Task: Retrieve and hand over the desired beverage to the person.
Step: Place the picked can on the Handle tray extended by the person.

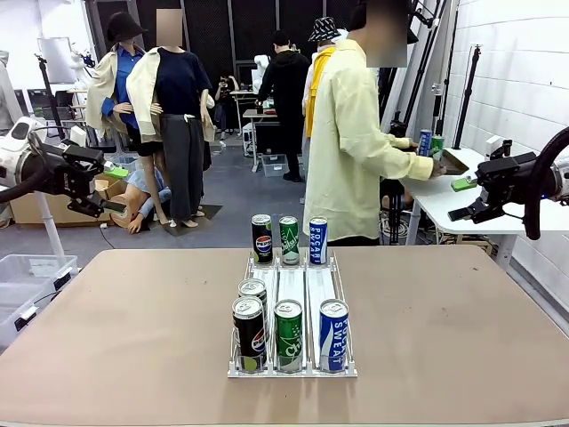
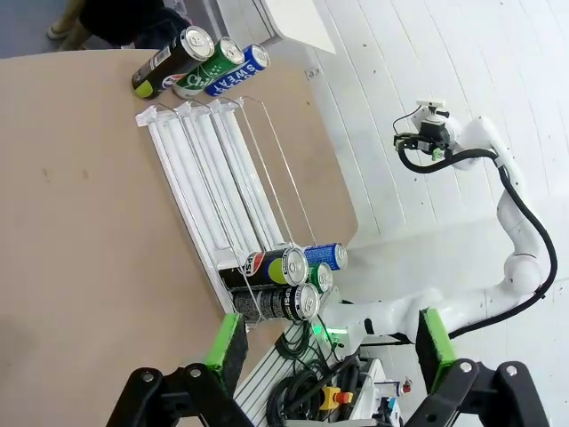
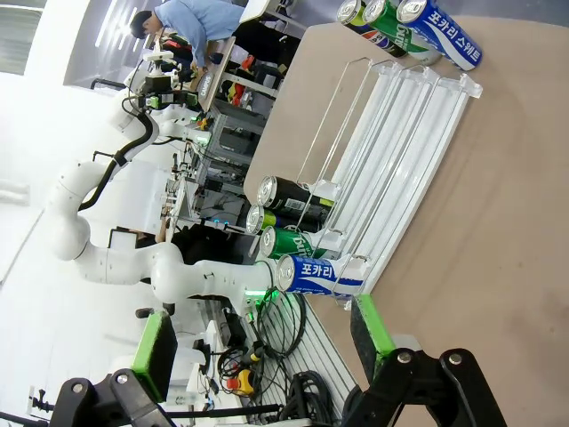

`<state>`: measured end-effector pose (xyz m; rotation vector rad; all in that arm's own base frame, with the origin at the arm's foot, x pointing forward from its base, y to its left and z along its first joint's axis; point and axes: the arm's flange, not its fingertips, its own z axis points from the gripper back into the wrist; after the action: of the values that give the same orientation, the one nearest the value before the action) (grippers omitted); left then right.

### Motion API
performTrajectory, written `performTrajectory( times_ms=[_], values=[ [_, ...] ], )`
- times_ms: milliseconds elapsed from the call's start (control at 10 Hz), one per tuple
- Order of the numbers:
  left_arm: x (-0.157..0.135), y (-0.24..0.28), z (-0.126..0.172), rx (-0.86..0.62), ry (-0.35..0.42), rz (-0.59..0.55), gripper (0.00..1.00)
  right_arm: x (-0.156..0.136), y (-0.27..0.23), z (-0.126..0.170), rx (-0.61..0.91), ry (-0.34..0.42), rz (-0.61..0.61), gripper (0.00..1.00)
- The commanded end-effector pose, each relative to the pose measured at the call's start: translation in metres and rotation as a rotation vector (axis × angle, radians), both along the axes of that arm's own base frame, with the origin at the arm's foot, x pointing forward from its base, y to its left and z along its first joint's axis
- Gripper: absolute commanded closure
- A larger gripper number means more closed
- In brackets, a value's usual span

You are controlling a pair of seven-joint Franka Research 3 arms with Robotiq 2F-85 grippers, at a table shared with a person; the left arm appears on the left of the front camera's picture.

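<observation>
Here the clear rack (image 1: 293,286) on the brown table (image 1: 116,338) holds four cans, with three more just beyond it: the blue ones (image 1: 333,334) read "SWEAT" and "POCARI", the black ones (image 1: 249,334) bear a Pepsi roundel, and green ones (image 1: 288,334) stand between. Korean lettering on the blue can (image 3: 318,272) reads in the right wrist view. The left gripper (image 2: 324,342) and right gripper (image 3: 262,342) gape wide, empty, off the table's sides. The person (image 1: 351,142) faces a side table (image 1: 462,209).

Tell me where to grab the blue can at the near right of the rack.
Judging by its pose, pinch the blue can around its upper body from above: it stands upright, the green can crowds its left, and rack rails guard its base.
</observation>
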<state>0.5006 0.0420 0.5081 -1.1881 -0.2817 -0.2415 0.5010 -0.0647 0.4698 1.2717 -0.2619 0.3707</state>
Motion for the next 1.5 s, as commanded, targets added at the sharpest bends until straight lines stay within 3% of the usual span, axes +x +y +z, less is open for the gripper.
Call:
performTrajectory(
  times_ms=[0,1400],
  values=[
    [-0.0007,0.0014,0.0021,0.001,-0.005,0.004,0.00,-0.0005,0.0013,0.0011,0.003,0.001,0.004,0.00],
    [-0.0007,0.0014,0.0021,0.001,-0.005,0.004,0.00,-0.0005,0.0013,0.0011,0.003,0.001,0.004,0.00]
  ],
)
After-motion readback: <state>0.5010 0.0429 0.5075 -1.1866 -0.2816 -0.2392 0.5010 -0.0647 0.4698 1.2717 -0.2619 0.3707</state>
